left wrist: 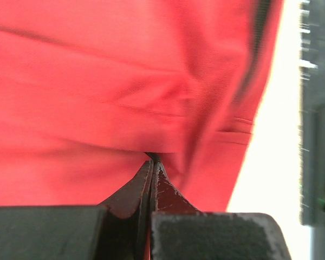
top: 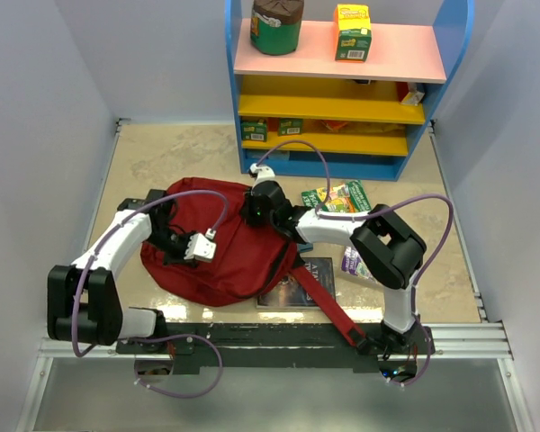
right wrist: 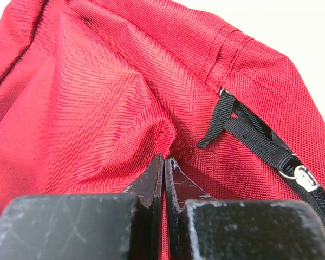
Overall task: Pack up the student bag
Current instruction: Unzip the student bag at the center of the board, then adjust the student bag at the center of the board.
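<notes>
Red student bag (top: 238,261), left claw (left wrist: 153,161), right claw (right wrist: 163,158) pinching

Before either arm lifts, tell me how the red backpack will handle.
Probably floppy: the student bag lies slumped and its fabric puckers where the right gripper pinches it. Likely light, since it looks flat, though its inside is hidden. Its loose strap may trail and drag.

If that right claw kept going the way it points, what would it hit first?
The student bag: the right gripper is shut, its tips already pinching a pucker of the red fabric. Pushing on would likely press deeper into the bag.
</notes>
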Available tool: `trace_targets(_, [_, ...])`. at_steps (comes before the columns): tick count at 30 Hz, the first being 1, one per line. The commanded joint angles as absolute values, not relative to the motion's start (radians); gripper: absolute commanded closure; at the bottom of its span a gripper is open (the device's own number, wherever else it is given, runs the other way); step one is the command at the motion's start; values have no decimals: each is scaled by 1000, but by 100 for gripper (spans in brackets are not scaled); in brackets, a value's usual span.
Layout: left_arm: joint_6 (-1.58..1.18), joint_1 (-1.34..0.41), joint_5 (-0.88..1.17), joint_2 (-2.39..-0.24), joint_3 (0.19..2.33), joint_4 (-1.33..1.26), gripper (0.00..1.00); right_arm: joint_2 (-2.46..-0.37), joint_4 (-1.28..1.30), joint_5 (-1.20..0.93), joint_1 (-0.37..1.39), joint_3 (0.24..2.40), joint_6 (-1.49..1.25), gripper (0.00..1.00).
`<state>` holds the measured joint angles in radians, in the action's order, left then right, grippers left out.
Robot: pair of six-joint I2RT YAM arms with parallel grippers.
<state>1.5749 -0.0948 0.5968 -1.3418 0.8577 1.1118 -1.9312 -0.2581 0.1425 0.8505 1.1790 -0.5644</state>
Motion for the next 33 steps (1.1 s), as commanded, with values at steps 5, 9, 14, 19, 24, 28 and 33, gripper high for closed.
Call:
trace_targets(5, [1510,-77,603,-1304,911,1170,79,-1862,-210,248,831,1255,-552,54])
trace_targets(9, [1219,-60,678,-1292,968,866,65,-1815,-170,271,850,1244,-560,41])
trace_targets(14, [837,-60,608,-1333,937,412,65,-1729,-175,264,856,1171,-580,42])
trace_targets(19, [807,-109,519,-1457,884,342,66,-1703,-176,262,888,1111,-592,45])
trace_targets(24, [825,-169,511,-1467,796,342,59,-1716,-184,270,923,1066,-607,46])
trace_targets(28, [833,-195,581,-1450,808,429,29,-1723,-198,272,931,1040,-618,45])
trace_targets(33, [789,-202,685,-1463,860,497,11,-1733,-206,272,936,1014,-627,44])
